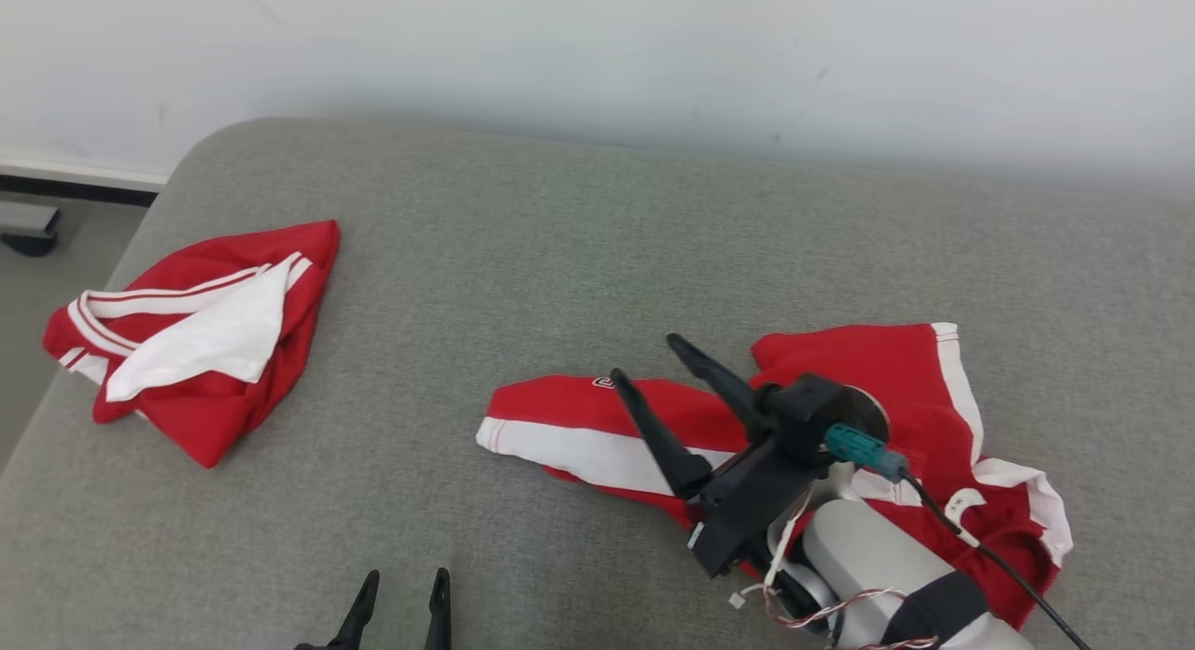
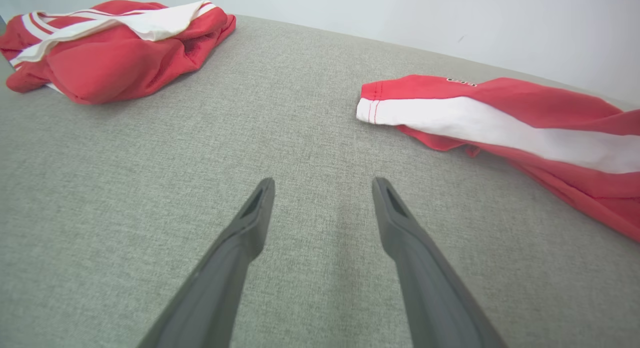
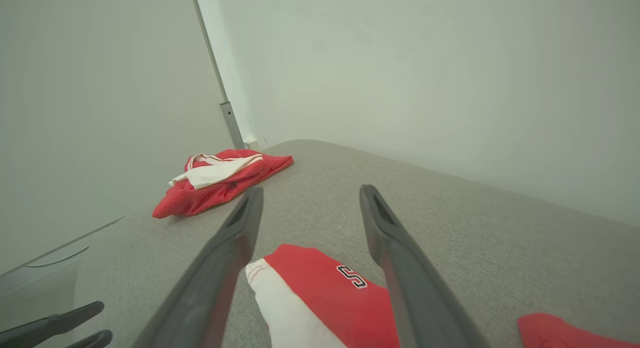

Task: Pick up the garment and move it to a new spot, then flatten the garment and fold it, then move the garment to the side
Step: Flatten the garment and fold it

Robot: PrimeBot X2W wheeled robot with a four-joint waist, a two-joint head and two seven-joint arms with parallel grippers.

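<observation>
A red garment with white stripes point(image 1: 896, 370) lies crumpled on the grey fabric surface point(image 1: 579, 239) at the right, one leg stretched out to the left. My right gripper point(image 1: 647, 359) hovers well above that leg, open and holding nothing; in the right wrist view point(image 3: 311, 190) the leg point(image 3: 320, 298) lies below the spread fingers. My left gripper point(image 1: 406, 575) stands open at the bottom edge, left of the garment. In the left wrist view point(image 2: 324, 180) it sits over bare fabric, with the garment's leg point(image 2: 500, 118) to its right.
A second red and white garment point(image 1: 201, 337) lies bunched near the surface's left edge point(image 2: 115, 48) point(image 3: 220, 180). A pale wall runs behind the surface. The floor drops away at the far left point(image 1: 56, 248). The left gripper's fingers point(image 3: 55, 328) show low left in the right wrist view.
</observation>
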